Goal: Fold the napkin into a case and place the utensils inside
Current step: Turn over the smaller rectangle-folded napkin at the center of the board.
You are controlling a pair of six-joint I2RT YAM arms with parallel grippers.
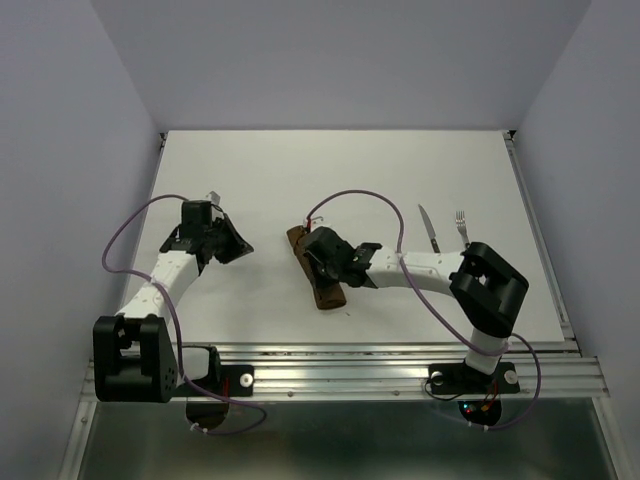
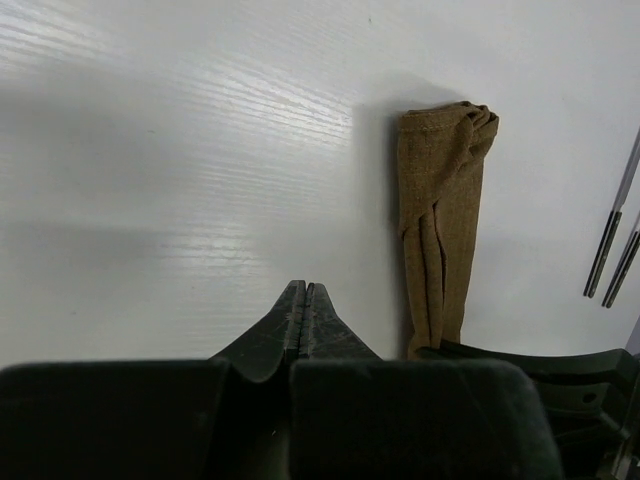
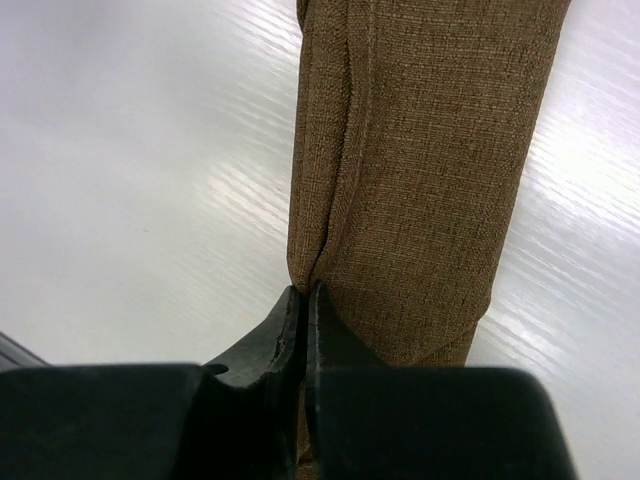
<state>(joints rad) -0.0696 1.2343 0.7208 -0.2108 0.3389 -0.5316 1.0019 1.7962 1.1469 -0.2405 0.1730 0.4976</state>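
Worktop (image 1: 300, 170): white.
R jaws: closed at case (image 3: 420, 150) near end, pinch unclear; long axis runs straight ahead.
L jaws: closed, empty; case ahead-right.
knife (image 1: 429, 229), fork (image 1: 462, 228): R arm nearer.

White arms (image 1: 420, 268), black joints (image 1: 490, 285), purple cables (image 1: 352, 193)

The flat white table (image 1: 300, 180) had a glossy, faintly ribbed top that caught pale streaks of glare in both wrist views. Plain lavender-grey panels closed it in on three sides: a back wall (image 1: 340, 60), a left wall (image 1: 60, 200) and a right wall (image 1: 600, 150), meeting the table at its edges. A silver aluminium rail (image 1: 350, 365) ran along the near edge, and below it lay a dull grey surface (image 1: 330, 440). The light was even and diffuse, with soft-edged shadows.
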